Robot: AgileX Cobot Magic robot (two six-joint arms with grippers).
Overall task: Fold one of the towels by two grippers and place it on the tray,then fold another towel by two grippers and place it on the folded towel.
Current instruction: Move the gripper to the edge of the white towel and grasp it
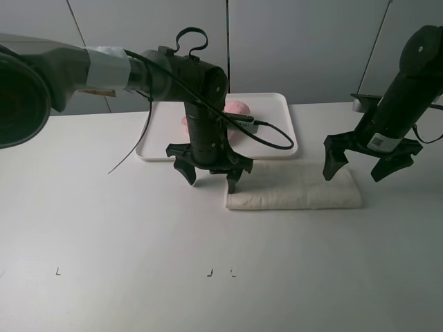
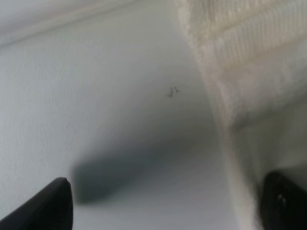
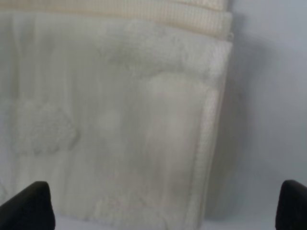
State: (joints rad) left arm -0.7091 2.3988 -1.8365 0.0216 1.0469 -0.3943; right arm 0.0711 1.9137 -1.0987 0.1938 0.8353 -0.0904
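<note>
Blurred and closest to the lens, the left arm's black link (image 1: 21, 90) fills nine to ten o'clock of the high view. Left gripper (image 1: 212, 184) hangs near centre, jaws apart and empty, one finger over the nine-o'clock end of the cream-white towel (image 1: 297, 190), the other over bare table (image 1: 124, 235). Right gripper (image 1: 354, 174), jaws likewise apart and empty, hovers at three o'clock above the opposite end. The cream-white towel lies as a long folded strip just beside the six-o'clock rim of the tray (image 1: 282, 111), which carries the pink towel (image 1: 239, 108), partly hidden by the arm.

Risks, as judged:
- A pinch catching only the upper layer would let the fold fall open.
- Uneven lifting would sag the strip.
- The black cable (image 1: 277, 148) looping over the tray could drag the pink towel.

Materials:
- Towels are thick looped terry, soft and compliant, and the cream one has a ribbed border (image 3: 206, 19).
- The tray is smooth, rigid plastic with rounded corners and a low rim.
- The table is matte white.
</note>
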